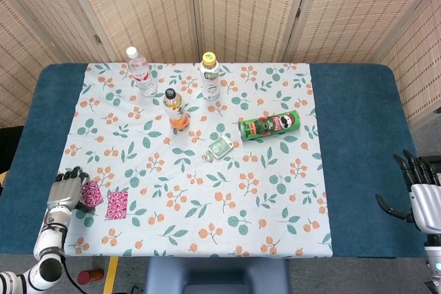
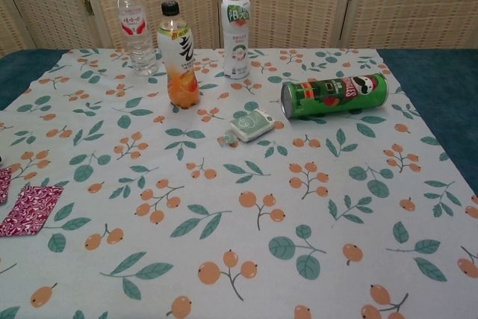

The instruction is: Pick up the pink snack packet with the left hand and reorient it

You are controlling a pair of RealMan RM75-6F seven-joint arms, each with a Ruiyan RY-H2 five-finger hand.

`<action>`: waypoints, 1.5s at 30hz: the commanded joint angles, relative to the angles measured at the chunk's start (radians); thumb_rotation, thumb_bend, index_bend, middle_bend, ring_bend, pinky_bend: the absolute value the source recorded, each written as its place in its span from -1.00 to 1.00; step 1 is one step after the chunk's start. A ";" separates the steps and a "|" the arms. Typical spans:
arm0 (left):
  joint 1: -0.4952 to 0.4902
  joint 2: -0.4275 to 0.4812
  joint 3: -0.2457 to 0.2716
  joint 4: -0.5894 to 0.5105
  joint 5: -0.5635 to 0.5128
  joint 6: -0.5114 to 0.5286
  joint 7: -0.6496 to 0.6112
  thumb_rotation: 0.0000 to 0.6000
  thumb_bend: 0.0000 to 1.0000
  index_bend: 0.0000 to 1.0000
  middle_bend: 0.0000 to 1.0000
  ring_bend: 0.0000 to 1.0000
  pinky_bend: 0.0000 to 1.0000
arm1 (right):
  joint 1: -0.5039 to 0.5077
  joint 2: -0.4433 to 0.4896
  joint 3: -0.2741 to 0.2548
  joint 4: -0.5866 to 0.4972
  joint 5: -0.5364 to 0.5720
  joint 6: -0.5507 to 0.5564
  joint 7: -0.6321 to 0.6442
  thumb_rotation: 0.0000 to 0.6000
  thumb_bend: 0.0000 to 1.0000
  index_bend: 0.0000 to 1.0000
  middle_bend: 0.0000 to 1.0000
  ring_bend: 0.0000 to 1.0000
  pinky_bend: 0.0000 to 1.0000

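Pink-and-white patterned snack packet (image 1: pixel 116 205); green can (image 1: pixel 270 126); leaf-and-orange-berry print cloth (image 1: pixel 207 191).

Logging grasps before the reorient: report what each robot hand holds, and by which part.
Right robot hand holds nothing. Left robot hand meets a pink snack packet at its left edge; a real grip cannot be told.

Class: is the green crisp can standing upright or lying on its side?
On its side: the green crisp can lies lengthwise on the tablecloth.
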 commanded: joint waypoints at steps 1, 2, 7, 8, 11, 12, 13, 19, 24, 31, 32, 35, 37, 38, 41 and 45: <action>-0.004 0.000 -0.001 0.002 -0.005 -0.007 -0.001 1.00 -0.66 -0.59 -1.00 -1.00 -1.00 | 0.000 -0.001 0.000 0.001 0.000 -0.001 0.001 0.16 -0.33 -1.00 -1.00 -1.00 -1.00; -0.005 -0.001 0.000 0.003 -0.005 -0.007 0.000 1.00 -0.66 -0.59 -1.00 -1.00 -1.00 | 0.000 -0.001 -0.001 0.001 0.000 -0.001 0.002 0.16 -0.33 -1.00 -1.00 -1.00 -1.00; -0.012 -0.007 0.003 0.007 -0.015 -0.010 0.007 1.00 -0.66 -0.59 -1.00 -1.00 -1.00 | 0.001 -0.001 0.000 0.004 0.002 -0.003 0.005 0.16 -0.32 -1.00 -1.00 -1.00 -1.00; -0.013 -0.008 0.004 0.007 -0.016 -0.010 0.009 1.00 -0.66 -0.58 -1.00 -1.00 -1.00 | 0.001 -0.001 0.000 0.004 0.001 -0.004 0.005 0.17 -0.32 -1.00 -1.00 -1.00 -1.00; -0.014 -0.010 0.007 0.008 -0.021 -0.008 0.013 1.00 -0.66 -0.55 -1.00 -1.00 -1.00 | 0.002 -0.002 0.001 0.005 0.001 -0.005 0.005 0.17 -0.33 -1.00 -1.00 -1.00 -1.00; -0.015 -0.009 0.009 0.006 -0.023 -0.008 0.014 1.00 -0.66 -0.54 -1.00 -1.00 -1.00 | 0.003 -0.002 0.001 0.005 0.001 -0.005 0.005 0.17 -0.33 -1.00 -1.00 -1.00 -1.00; -0.015 -0.010 0.009 0.005 -0.024 -0.006 0.014 1.00 -0.66 -0.53 -1.00 -1.00 -1.00 | 0.003 -0.002 0.001 0.005 0.002 -0.006 0.005 0.17 -0.33 -1.00 -1.00 -1.00 -1.00; -0.012 -0.017 0.010 0.012 -0.018 0.002 0.006 1.00 -0.66 -0.52 -1.00 -1.00 -1.00 | 0.006 -0.002 0.001 0.003 0.002 -0.009 0.003 0.16 -0.33 -1.00 -1.00 -1.00 -1.00; -0.008 -0.028 0.010 0.022 -0.007 0.014 -0.001 1.00 -0.65 -0.47 -1.00 -1.00 -1.00 | 0.006 -0.001 0.001 0.002 0.002 -0.009 0.002 0.17 -0.32 -1.00 -1.00 -1.00 -1.00; 0.001 -0.029 0.010 0.015 0.013 0.033 -0.009 1.00 -0.63 -0.40 -1.00 -1.00 -1.00 | 0.006 0.000 0.001 -0.001 0.001 -0.009 -0.001 0.16 -0.33 -1.00 -1.00 -1.00 -1.00; 0.002 -0.030 0.010 0.015 0.014 0.033 -0.010 1.00 -0.63 -0.40 -1.00 -1.00 -1.00 | 0.006 0.000 0.001 -0.001 0.001 -0.009 -0.001 0.16 -0.33 -1.00 -1.00 -1.00 -1.00; 0.005 -0.027 0.010 0.012 0.018 0.035 -0.012 1.00 -0.60 -0.39 -1.00 -1.00 -1.00 | 0.006 0.001 0.001 -0.002 0.001 -0.009 -0.001 0.17 -0.33 -1.00 -1.00 -1.00 -1.00; 0.008 -0.026 0.009 0.008 0.022 0.041 -0.015 1.00 -0.59 -0.38 -1.00 -1.00 -1.00 | 0.006 0.001 0.001 -0.002 0.001 -0.008 -0.002 0.17 -0.33 -1.00 -1.00 -1.00 -1.00; 0.010 -0.023 0.008 0.004 0.027 0.045 -0.016 1.00 -0.59 -0.38 -1.00 -1.00 -1.00 | 0.006 0.001 0.001 -0.002 0.001 -0.007 -0.002 0.16 -0.33 -1.00 -1.00 -1.00 -1.00; 0.015 -0.013 0.007 -0.011 0.039 0.053 -0.021 1.00 -0.58 -0.37 -1.00 -1.00 -1.00 | 0.006 0.002 0.001 -0.004 0.001 -0.008 -0.004 0.17 -0.33 -1.00 -1.00 -1.00 -1.00; 0.022 0.006 0.002 -0.041 0.063 0.072 -0.032 1.00 -0.58 -0.37 -1.00 -1.00 -1.00 | 0.007 0.003 0.002 -0.006 0.001 -0.008 -0.007 0.17 -0.33 -1.00 -1.00 -1.00 -1.00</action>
